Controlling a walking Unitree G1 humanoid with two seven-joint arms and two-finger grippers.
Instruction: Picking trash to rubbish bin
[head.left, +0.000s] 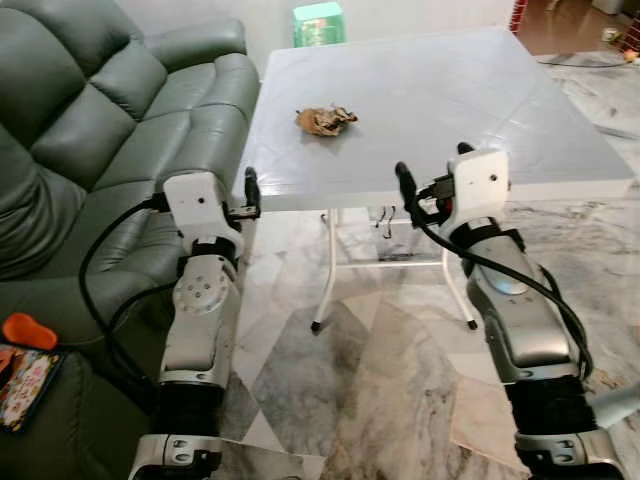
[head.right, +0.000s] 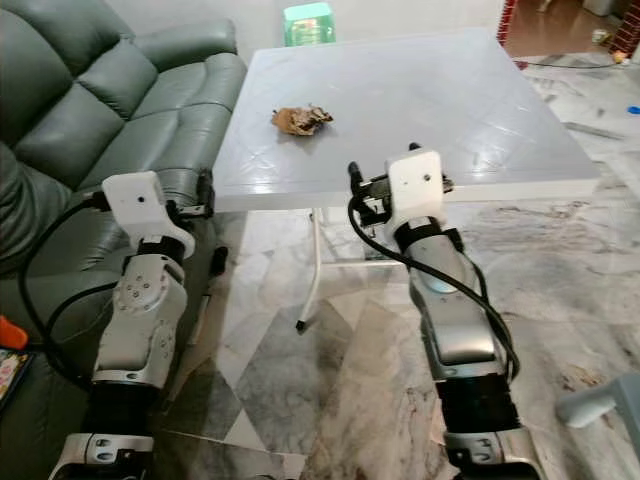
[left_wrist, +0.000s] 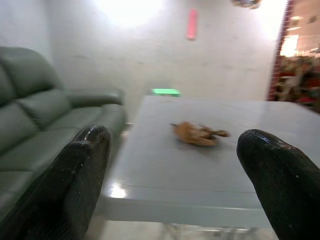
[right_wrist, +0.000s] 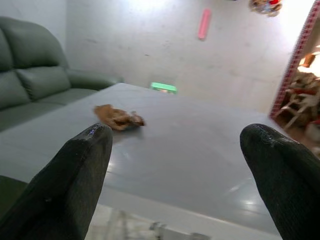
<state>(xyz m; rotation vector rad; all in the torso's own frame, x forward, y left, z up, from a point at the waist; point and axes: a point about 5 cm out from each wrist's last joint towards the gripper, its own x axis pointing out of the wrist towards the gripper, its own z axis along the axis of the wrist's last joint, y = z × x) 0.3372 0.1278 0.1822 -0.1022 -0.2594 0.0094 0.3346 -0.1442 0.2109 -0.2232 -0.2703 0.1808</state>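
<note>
So far nothing has been picked up: the crumpled brown trash (head.left: 326, 120) lies on the white table (head.left: 500, 120), toward the sofa (head.left: 100, 130) side of the top and well back from the near edge. Both grippers hover in front of that near edge, well above the level of the tabletop, pointing forward across it. The left gripper (head.left: 252, 192) sits by the table's near-left corner, its fingers (left_wrist: 75, 180) spread wide with nothing between them. The right gripper (head.left: 405, 190) is further along the same edge, its fingers (right_wrist: 70, 185) just as wide apart and equally empty.

From the left gripper the trash lies ahead and slightly toward the robot's right; from the right gripper it lies ahead and off to the left. Judging by the head views, the left arm looks a little nearer. The scrap's longer side runs roughly crosswise to the robot, so fingers coming straight in from the front would probably close along its length. Either arm would need a forward reach over the table. A green stool (head.left: 319, 24) stands beyond the far edge.
</note>
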